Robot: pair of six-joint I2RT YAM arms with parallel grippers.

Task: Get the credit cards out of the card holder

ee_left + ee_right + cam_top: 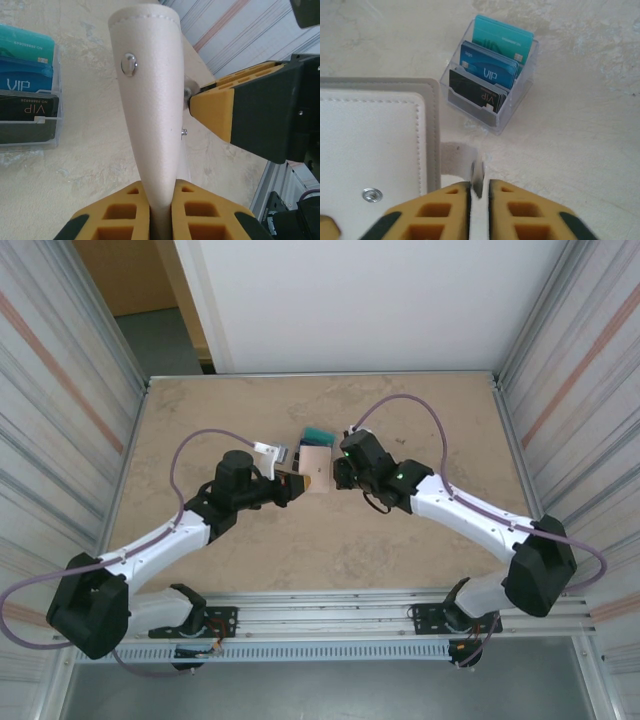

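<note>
The card holder, a beige stitched wallet, is held up between the arms above mid-table. My left gripper is shut on its near edge, the yellow pads pressing both sides. Its face carries a metal snap. My right gripper has its jaws a narrow slit apart. The holder's small tab lies between them, against the left pad with a gap on the right. The holder's flat face lies to the left of them. The teal, blue and dark credit cards stand upright just beyond.
The cards sit in a clear plastic stand on the beige table, just behind the holder. Corrugated walls rise left and right, and a metal rail runs along the near edge.
</note>
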